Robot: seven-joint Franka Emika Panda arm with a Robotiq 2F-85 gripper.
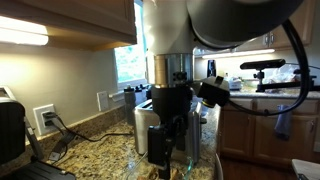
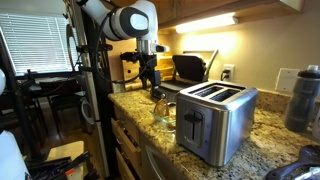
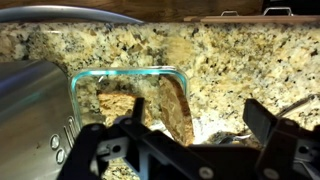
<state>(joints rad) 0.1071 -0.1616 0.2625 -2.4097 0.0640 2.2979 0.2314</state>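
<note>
Gripper, jaws wide apart, hangs over the clear square glass dish on the speckled granite counter beside the silver steel toaster, so a sloppy descent could clip its rim or skid it

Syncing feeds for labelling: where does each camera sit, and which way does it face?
Exterior view: on the counter beside the arm, facing the window; arm and gripper fill it.
Exterior view: beyond the toaster, facing back at arm and gripper.
Wrist view: above the glass dish, looking down; open gripper shows.
All share toaster and gripper.
</note>
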